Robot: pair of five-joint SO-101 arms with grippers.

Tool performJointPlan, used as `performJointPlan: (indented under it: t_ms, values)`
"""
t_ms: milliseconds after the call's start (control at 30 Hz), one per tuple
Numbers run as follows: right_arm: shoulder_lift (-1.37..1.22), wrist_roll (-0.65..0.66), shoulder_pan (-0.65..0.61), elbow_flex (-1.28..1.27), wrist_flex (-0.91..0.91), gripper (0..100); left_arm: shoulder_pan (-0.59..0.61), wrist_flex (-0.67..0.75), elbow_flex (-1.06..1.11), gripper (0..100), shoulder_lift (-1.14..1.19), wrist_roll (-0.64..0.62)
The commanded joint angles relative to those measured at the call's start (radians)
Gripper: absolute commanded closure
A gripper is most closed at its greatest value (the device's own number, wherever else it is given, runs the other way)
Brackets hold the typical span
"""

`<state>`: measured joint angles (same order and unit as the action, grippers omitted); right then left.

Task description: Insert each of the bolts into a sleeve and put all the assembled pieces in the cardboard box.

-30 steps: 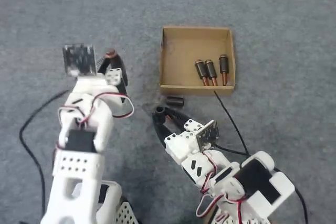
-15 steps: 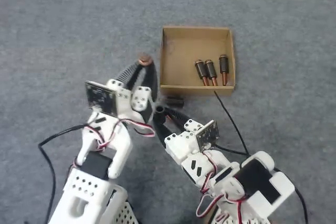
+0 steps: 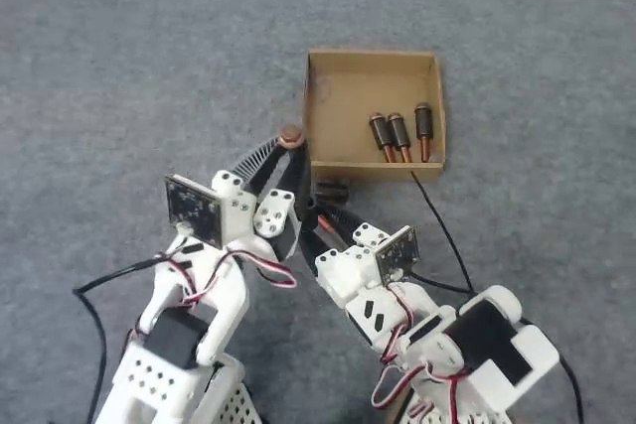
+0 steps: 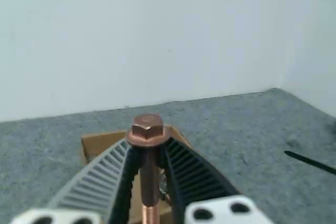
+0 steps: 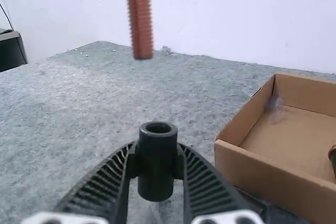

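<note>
- The left gripper is clamped on a bolt. It is gripped on the shank just under the hexagonal head, and the threaded end is left free below.
- The right gripper is closed around a sleeve, which is held at mid-height and upright, with the open bore facing up.
- In the right wrist view the bolt's threaded tip is seen above the sleeve's mouth and apart from it, not yet entered.
- The bolt is judged stiff, small and fairly light. Its threads should give some purchase, so the hold below the head is thought sound.
- The sleeve is judged rigid but smooth and round, and it is likely to twist or slip if pushed off-axis. A hold around the middle keeps the bore clear.
- The bolt is copper-coloured with a flanged head, and the sleeve is a short, dark, matt tube.
- A second sleeve is seen lying on the grey table, just beside the front wall of the cardboard box.
- Three assembled pieces are seen lying side by side inside the box.
</note>
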<state>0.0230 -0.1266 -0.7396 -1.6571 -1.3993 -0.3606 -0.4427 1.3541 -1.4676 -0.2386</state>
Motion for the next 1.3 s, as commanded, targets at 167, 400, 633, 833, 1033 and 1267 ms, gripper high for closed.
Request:
performJointPlan:
  t_ms: [167,400,633,833,1033,1267]
  values:
    - [0.015,-0.002,0.015,-0.021,-0.027,99.1,-0.006,-0.018,-0.016,99,0.028,-0.126]
    - [0.015,-0.002,0.019,-0.021,-0.027,99.1,-0.002,0.038,-0.010,99,0.124,-0.126]
    - [0.016,-0.002,0.019,-0.021,-0.027,99.1,-0.005,0.135,0.077,99,0.130,-0.124]
    - [0.016,-0.002,0.019,-0.021,-0.027,99.1,-0.003,0.132,0.081,99,0.132,-0.124]
    - [0.016,-0.002,0.021,-0.021,-0.028,99.1,-0.008,0.129,0.110,99,0.130,-0.123]
    - [0.016,0.043,0.022,-0.021,-0.028,99.1,-0.005,0.095,0.107,99,0.129,-0.123]
